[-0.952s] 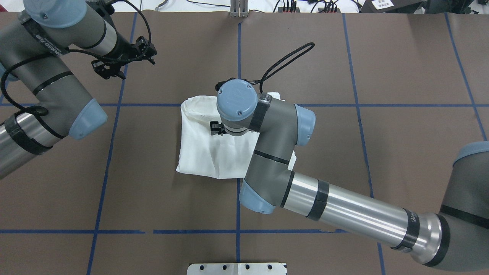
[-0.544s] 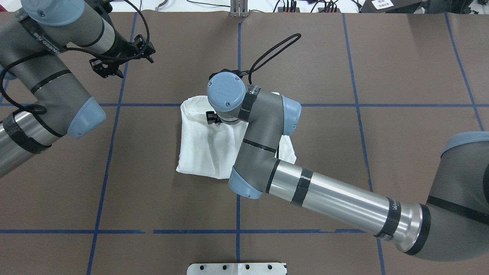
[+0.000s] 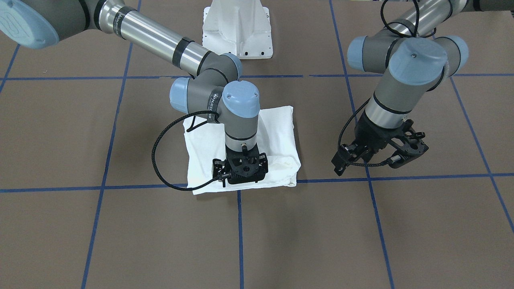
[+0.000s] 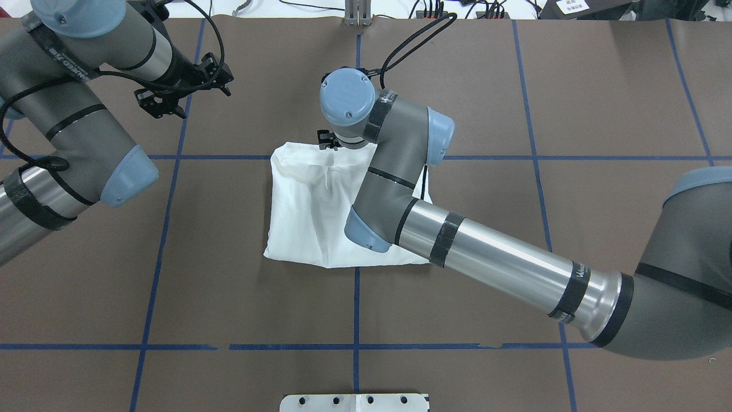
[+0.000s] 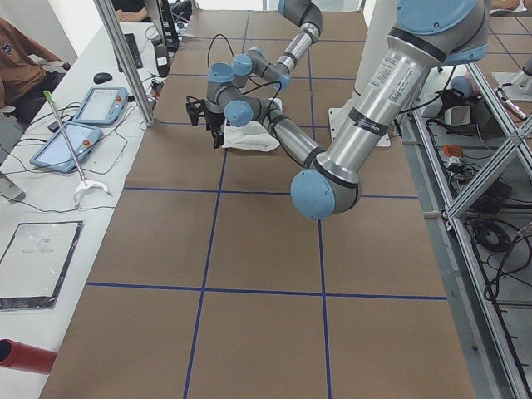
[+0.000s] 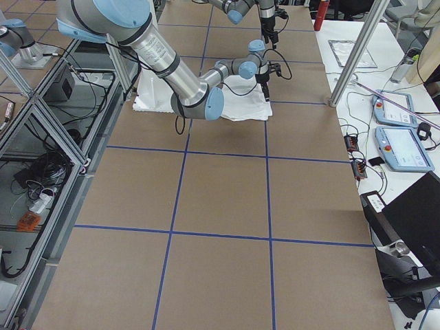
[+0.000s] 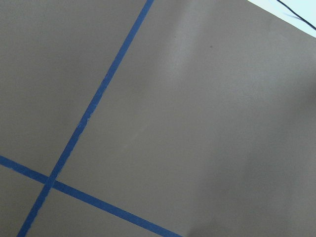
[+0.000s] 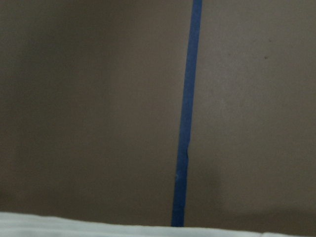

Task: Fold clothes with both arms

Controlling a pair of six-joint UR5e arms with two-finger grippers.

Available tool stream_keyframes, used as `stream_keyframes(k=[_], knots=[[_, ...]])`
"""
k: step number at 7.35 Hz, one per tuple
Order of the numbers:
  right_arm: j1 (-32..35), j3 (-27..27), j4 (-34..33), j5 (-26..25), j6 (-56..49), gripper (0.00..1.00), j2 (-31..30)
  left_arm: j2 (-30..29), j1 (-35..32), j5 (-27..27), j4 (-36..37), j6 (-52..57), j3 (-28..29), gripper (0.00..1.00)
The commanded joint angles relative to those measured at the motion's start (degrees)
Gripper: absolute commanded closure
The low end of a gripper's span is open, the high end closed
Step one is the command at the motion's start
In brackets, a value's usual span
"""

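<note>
The clothes are one white shirt (image 4: 303, 212), folded into a rough rectangle at the table's middle (image 3: 277, 132). No print or collar shows. My right gripper (image 3: 241, 180) points straight down on the shirt's edge farthest from the robot base; in the overhead view it (image 4: 327, 139) peeks out from under the wrist at that edge. It is open. The right wrist view shows only a white strip of shirt (image 8: 98, 224) and brown table with a blue tape line. My left gripper (image 3: 367, 165) hangs open over bare table, well clear of the shirt (image 4: 197, 94).
Blue tape lines (image 4: 356, 86) grid the brown table. The white pedestal base (image 3: 237, 28) stands at the robot's side. Beyond the far edge run a metal post (image 5: 125, 58), two tablets (image 5: 83, 116) on a bench, and a seated person (image 5: 21, 66).
The right gripper has slid across the shirt from its middle to its far edge, and the right arm has stretched out after it. The left arm has barely moved.
</note>
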Motion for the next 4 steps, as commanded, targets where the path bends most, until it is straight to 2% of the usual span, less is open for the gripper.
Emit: stream_keyframes(k=[1, 2, 3, 4], knots=[[4.0, 1.6, -0.5, 4.4, -3.1, 0.00, -0.2, 0.6, -0.2, -0.2, 0.0, 0.6, -1.3, 0.00], [7.6, 7.1, -1.0, 9.7, -3.2, 0.00, -4.1, 4.6, -0.4, -0.3, 0.0, 7.5, -5.6, 0.00], [11.8, 14.7, -2.2, 13.6, -6.9, 0.00, -11.2, 9.0, -0.9, -0.3, -0.1, 13.2, -9.3, 0.00], [15.4, 21.1, -5.5, 15.7, -13.6, 0.00, -17.1, 11.4, -3.1, -0.4, -0.2, 18.3, -9.9, 0.00]])
